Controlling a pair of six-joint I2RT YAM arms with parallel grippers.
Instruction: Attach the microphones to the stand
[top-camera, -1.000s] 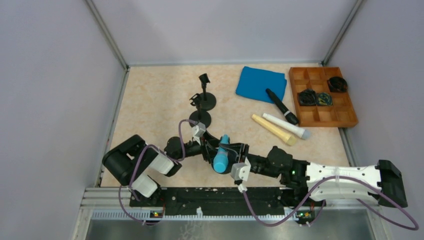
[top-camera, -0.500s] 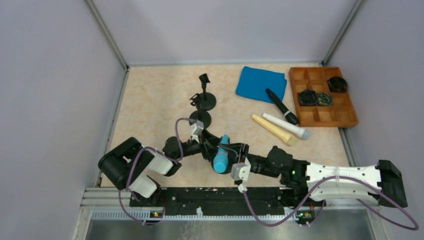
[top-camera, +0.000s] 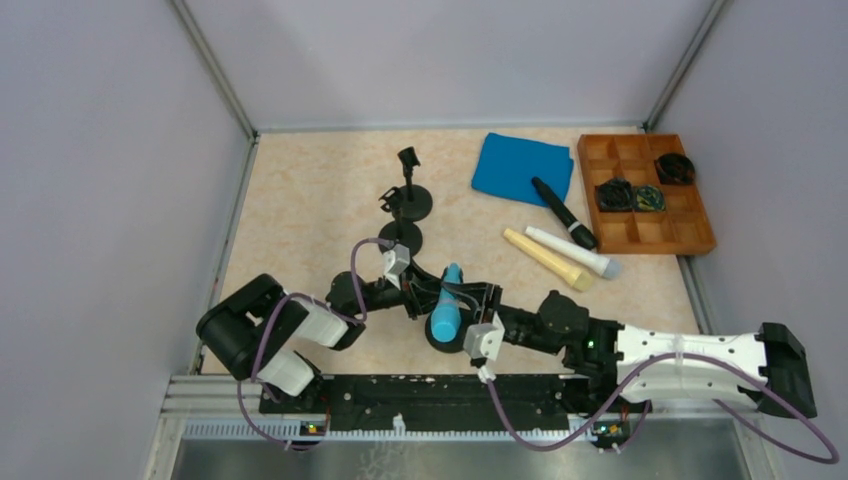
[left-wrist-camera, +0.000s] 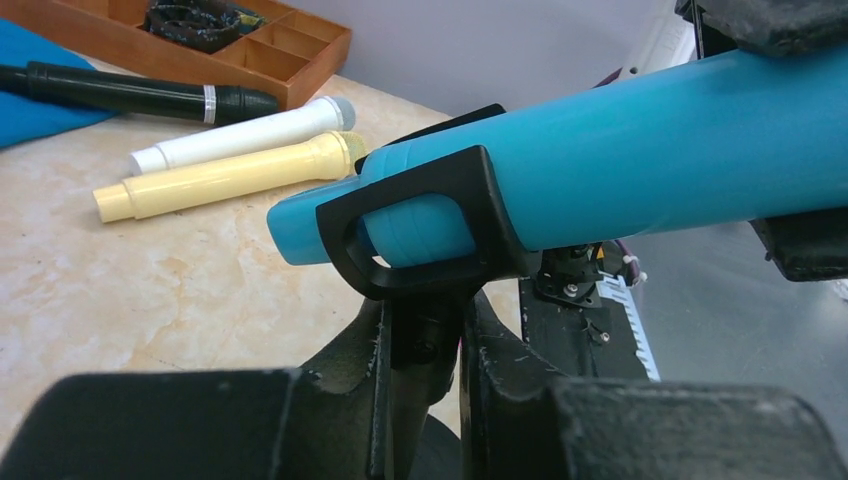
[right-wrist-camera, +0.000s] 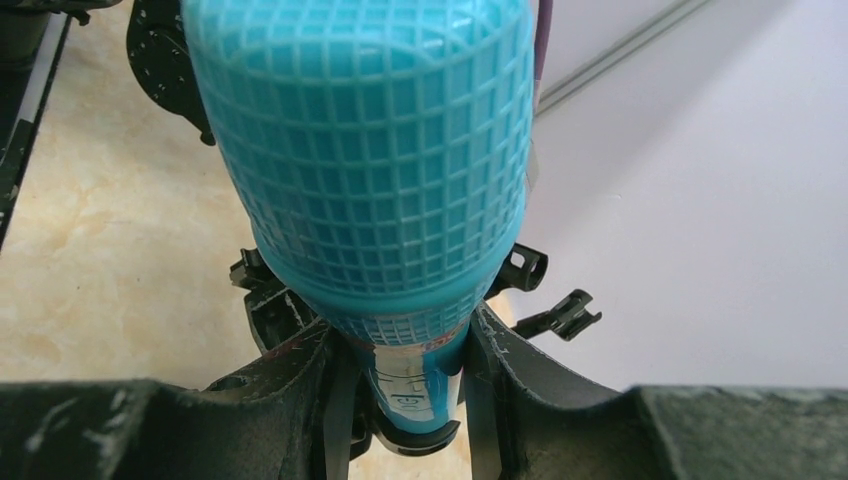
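The light blue microphone (top-camera: 446, 300) lies in the black clip (left-wrist-camera: 430, 230) of a stand near the table's front. My left gripper (left-wrist-camera: 425, 320) is shut on that stand's post just under the clip. My right gripper (right-wrist-camera: 405, 350) is shut on the blue microphone's body (right-wrist-camera: 415, 385), below its mesh head (right-wrist-camera: 370, 150). In the top view the left gripper (top-camera: 415, 297) and right gripper (top-camera: 470, 300) flank the microphone. The cream microphone (top-camera: 546, 259), white microphone (top-camera: 570, 251) and black microphone (top-camera: 563, 213) lie loose at the right.
Two more black stands (top-camera: 408, 200) with empty clips stand behind my grippers. A blue cloth (top-camera: 520, 168) and a wooden compartment tray (top-camera: 690, 238) holding coiled cables sit at the back right. Grey walls close in the table on three sides.
My left gripper has shut on the stand's post. The blue microphone has shifted slightly right and tipped more upright, and the stand's base now shows beneath it.
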